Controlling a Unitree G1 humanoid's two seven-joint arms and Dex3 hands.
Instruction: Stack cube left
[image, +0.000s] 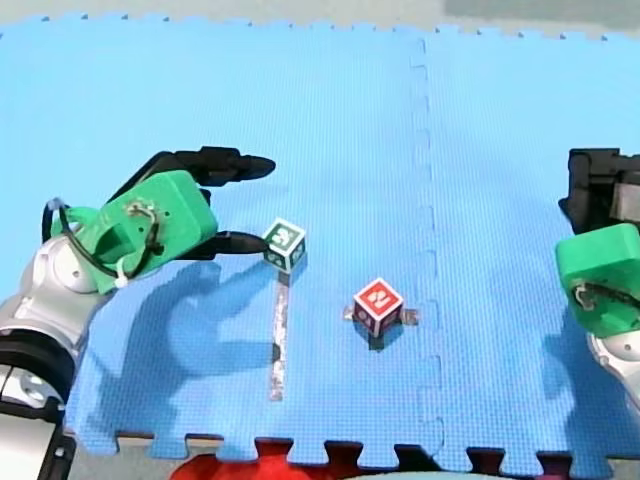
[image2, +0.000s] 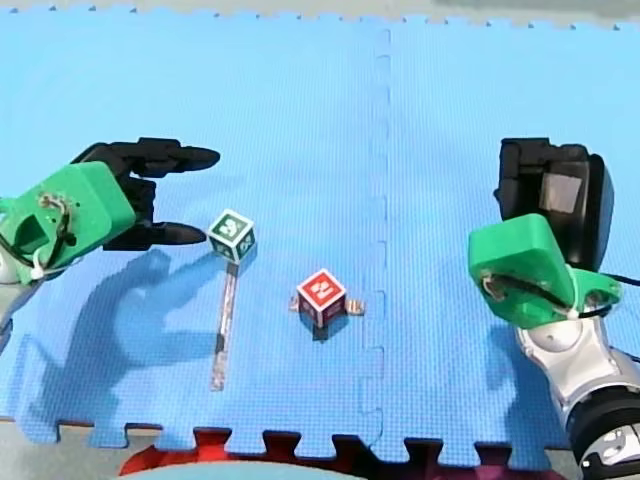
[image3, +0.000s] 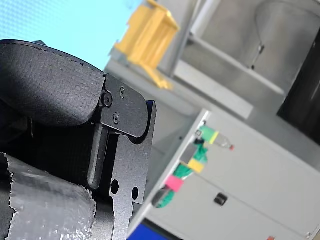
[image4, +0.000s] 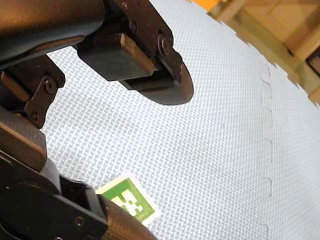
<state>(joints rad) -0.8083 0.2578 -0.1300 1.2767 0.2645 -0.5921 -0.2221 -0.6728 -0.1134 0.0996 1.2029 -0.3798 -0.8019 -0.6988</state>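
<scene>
Blue foam mat (image: 400, 120), grey cabinets (image3: 260, 190)

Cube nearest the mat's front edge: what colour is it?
The cube is red with white markings on top, clearest in the second head view.

No word, brand name or plain number can be read with certainty. The red cube (image: 378, 303) bears a white mark on its upward face. It is shaped somewhat like a 2, but whether it is a digit or a coded pattern cannot be told. The green cube (image: 285, 243), left of the red cube and a little farther from the robot, carries white marks on its top and on one side face. In the second wrist view, one of its faces shows a white border around a blocky, pixel-like pattern, not letters. In the first wrist view, coloured tags (image3: 175, 182) on a grey cabinet (image3: 260, 190) are too small to read
</scene>
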